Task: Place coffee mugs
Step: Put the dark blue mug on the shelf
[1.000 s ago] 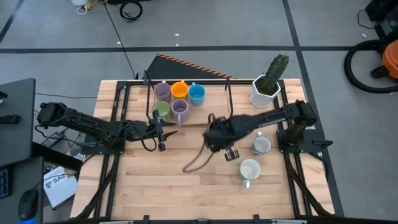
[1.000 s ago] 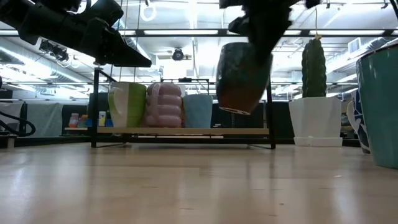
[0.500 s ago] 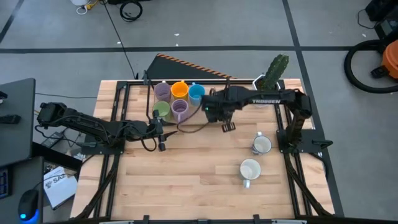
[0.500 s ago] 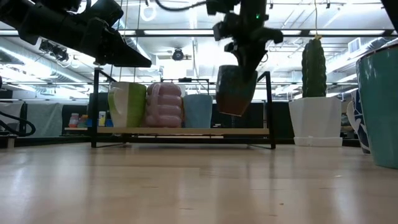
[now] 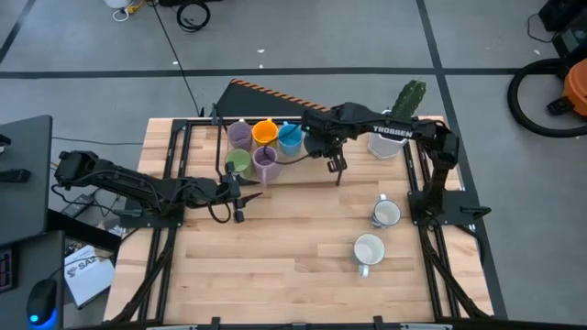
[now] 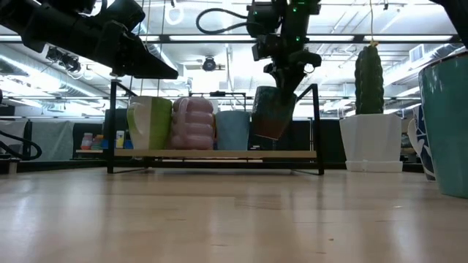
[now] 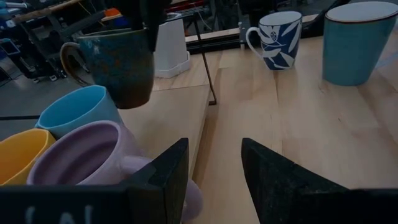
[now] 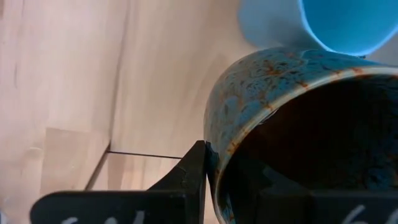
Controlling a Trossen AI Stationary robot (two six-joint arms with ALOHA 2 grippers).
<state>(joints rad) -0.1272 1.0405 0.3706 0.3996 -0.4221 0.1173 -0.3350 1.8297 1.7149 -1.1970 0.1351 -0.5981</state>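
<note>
Dark teal mug (image 6: 272,112) hangs clamped in your right gripper (image 5: 316,147) just beside the blue mug (image 5: 290,137), while your left gripper (image 7: 211,174) waits parted near the purple mug (image 7: 87,158).

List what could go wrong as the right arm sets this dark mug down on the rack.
1. The dark mug hangs tilted in the right claw, pinched at the rim; it may slip or land crooked.
2. It hangs close beside the blue mug, so lowering could knock that one.
3. The rack is crowded; a bump could push neighbours such as the purple mug.
</note>
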